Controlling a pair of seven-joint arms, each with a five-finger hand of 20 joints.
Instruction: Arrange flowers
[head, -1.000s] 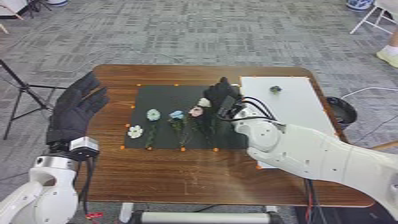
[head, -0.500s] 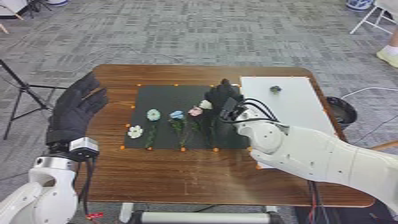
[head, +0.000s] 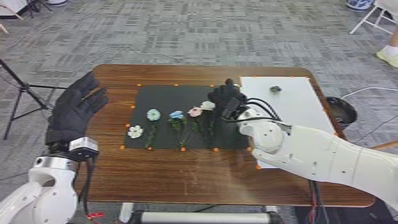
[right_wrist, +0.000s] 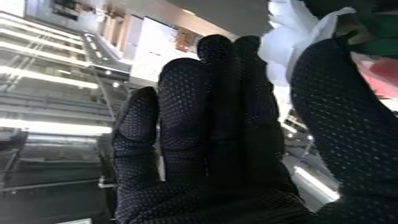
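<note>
The right hand is being held over the black mat, fingers straight, thumb spread wide, just beside the white flower; fingers extended, the left hand is being held by the counter's left edge.

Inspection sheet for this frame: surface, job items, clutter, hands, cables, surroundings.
Surface: brown wooden table, with a black mat and a white board on it.
Job's things: across the mat, left to right, a white flower, pale blue-green flower, blue flower, pink flower and second white flower.
Clutter: a small dark item on the board, identity unclear.
Hands: left hand open at the table's left side; right hand open beside the second white flower.
Cables: black cables loop at the right wrist.
Surroundings: grey carpet, black tripod to the left.
</note>
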